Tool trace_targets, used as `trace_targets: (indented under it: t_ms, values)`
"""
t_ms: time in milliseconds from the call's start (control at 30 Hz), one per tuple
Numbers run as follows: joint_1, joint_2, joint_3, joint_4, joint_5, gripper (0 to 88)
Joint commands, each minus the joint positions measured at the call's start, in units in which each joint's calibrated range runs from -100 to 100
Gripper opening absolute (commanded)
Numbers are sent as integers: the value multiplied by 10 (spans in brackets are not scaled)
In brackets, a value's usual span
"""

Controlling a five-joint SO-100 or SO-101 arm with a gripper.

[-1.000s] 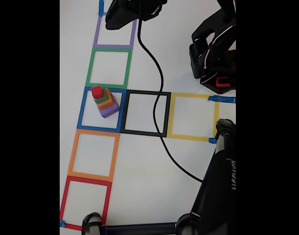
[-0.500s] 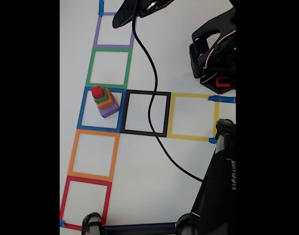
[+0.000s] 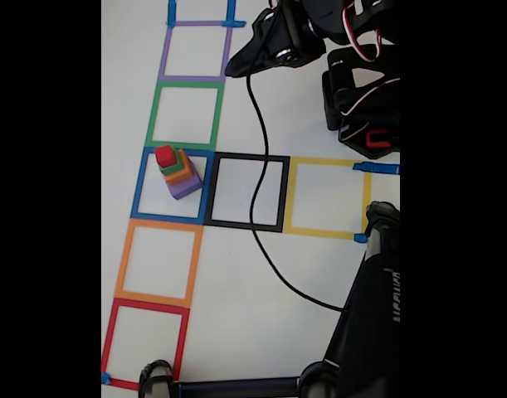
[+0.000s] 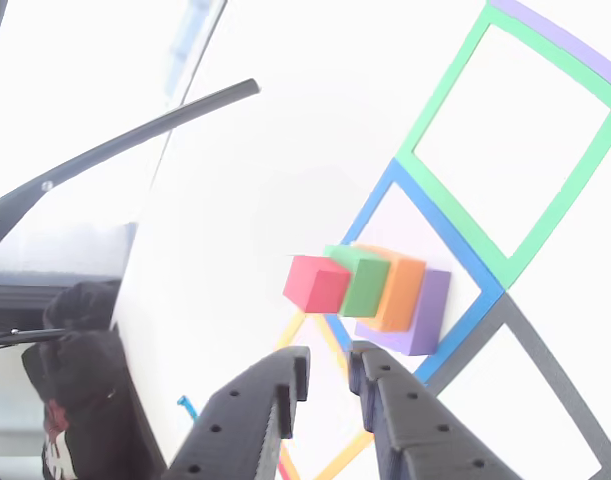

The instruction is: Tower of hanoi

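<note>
tower (image 3: 177,172) sits in the blue square (image 3: 142,184), red block (image 4: 316,283) on top. gripper (image 4: 325,372) holds nothing, jaws barely apart, up at 1 o'clock from the stack. i'd open wider, come down centred on red only, then lift straight up.

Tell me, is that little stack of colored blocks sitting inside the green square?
No, the block stack sits inside the blue square, just below the green square in the fixed view.

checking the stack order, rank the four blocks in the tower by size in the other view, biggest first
1. purple block
2. orange block
3. green block
4. red block, though it sits nearest the camera, so it looks almost as big as the green one.
</note>
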State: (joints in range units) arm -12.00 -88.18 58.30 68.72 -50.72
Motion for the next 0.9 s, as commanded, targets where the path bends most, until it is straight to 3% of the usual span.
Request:
trace_targets:
  t_ms: [0,467,633,867]
  values:
    - [44,-39,82,-39,-6,0]
    - [141,-103,209,-7,3,0]
    - [147,-117,220,41,-28,0]
    - [174,-117,269,26,-53,0]
